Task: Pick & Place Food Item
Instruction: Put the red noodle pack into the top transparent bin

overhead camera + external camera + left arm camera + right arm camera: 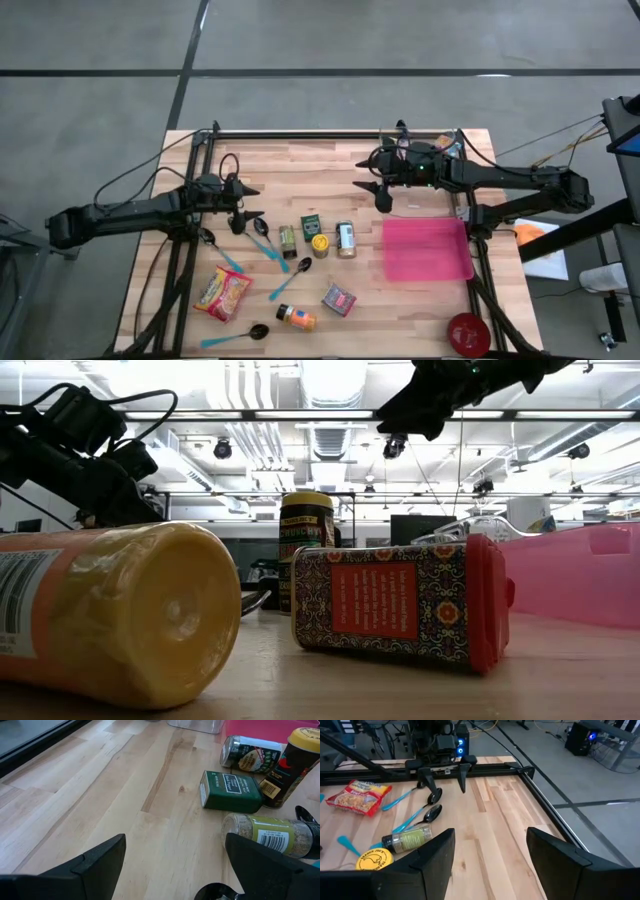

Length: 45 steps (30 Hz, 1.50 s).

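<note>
Two dark arms reached in over a wooden table (300,160) strewn with food items. The left gripper (250,203) hung over the table's left half with its fingers (100,857) spread wide and nothing between them; just right of it lay a spice jar with a green label (288,240) on its side, a dark green box (311,224), an upright jar with a yellow lid (320,245) and a tin can (346,240) on its side. The right gripper (374,186) hovered above the table's far middle, its fingers (427,852) partly apart and likewise holding nothing.

Nearer the front edge, an orange bottle with a dark cap (296,318) and a small patterned red box (339,299) lay on the boards, well apart from both grippers; in the low view the bottle (110,615) and the box (400,605) filled the foreground. A red-and-yellow noodle packet (223,293) sat at the near left. Several spoons with blue handles (268,245) were scattered around the spice jar and the packet. A pink tray (427,250) lay flat on the table's right side, beneath the right arm, with no food in it. A red bowl (468,334) stood at the near right corner.
</note>
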{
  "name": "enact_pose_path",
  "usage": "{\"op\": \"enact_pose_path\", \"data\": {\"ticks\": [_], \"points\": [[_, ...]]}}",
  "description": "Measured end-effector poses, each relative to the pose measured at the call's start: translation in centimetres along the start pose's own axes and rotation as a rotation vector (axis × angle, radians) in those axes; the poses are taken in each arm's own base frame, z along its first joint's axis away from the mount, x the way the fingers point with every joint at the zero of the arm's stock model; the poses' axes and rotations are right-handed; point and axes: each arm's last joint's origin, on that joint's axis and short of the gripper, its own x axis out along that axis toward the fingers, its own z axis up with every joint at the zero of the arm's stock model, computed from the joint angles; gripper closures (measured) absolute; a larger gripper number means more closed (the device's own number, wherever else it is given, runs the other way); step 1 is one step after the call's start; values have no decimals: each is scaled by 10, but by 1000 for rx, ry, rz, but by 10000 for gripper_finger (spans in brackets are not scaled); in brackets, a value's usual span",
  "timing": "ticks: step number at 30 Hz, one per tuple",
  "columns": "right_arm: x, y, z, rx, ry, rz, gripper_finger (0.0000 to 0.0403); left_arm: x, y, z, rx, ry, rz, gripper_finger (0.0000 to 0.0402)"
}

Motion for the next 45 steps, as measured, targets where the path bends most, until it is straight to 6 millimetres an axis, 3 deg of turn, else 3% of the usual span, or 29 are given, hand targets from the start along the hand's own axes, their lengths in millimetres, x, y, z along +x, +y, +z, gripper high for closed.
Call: {"op": "enact_pose_path", "data": {"ticks": [22,27,31,41,45], "points": [[0,0,0,2,1,-1,158,0,0,0,-74,-2,0,55],[0,0,0,2,1,-1,158,0,0,4,-495,-44,-10,55],[0,0,0,2,1,-1,158,-1,1,9,-698,-102,9,55],[0,0,0,3,1,-1,158,0,3,0,-823,-37,102,55],[0,0,0,2,1,-1,158,-7,1,9,-876,44,159,55]]}}
